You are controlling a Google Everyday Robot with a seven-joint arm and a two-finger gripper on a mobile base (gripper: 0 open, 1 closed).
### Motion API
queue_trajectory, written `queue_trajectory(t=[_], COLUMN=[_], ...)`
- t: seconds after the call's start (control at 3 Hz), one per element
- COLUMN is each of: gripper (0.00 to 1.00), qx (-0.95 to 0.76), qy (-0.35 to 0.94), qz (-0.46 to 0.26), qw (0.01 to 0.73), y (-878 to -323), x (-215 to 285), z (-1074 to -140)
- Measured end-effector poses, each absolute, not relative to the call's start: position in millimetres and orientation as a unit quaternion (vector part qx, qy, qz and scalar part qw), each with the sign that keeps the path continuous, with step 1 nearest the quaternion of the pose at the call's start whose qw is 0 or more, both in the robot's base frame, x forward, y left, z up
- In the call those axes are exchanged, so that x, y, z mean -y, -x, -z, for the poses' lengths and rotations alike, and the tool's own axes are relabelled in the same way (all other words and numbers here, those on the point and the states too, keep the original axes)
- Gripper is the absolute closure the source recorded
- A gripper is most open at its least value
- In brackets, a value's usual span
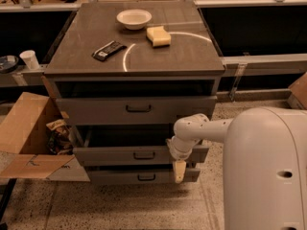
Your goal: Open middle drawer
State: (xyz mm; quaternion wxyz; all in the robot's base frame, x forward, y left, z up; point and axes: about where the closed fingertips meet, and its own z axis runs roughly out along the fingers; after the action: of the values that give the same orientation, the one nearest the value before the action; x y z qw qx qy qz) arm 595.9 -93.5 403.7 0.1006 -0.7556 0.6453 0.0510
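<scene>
The end effector (179, 172) is pointed down before the middle drawer (110, 155), right of centre; closure cannot be told. A bowl (134, 18) is borne by the counter (165, 61).

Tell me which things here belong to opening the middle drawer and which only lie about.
Job: middle drawer, pulled partly out; gripper, hanging before its right end.
Lying about: bowl, sponge, black packet on top; cardboard box, paper cup at left.

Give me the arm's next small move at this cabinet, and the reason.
Probably draw the tool back from the middle drawer. The drawer's front already stands well out, with a dark open gap above it. The tool hangs low by the front's right end, off to the side of the handle, so little pulling seems left.
</scene>
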Motion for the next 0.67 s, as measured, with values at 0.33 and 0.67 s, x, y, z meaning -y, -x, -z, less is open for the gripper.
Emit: queue_trajectory(t=[0.33,0.67], gripper=[0.03,0.26], qx=[-0.637,-0.637], qy=[0.766,0.766], qz=[-0.068,-0.068], qw=[0.055,0.055], y=[-568.1,-568.1], x=[94.2,94.2], z=[-392.6,-395.2])
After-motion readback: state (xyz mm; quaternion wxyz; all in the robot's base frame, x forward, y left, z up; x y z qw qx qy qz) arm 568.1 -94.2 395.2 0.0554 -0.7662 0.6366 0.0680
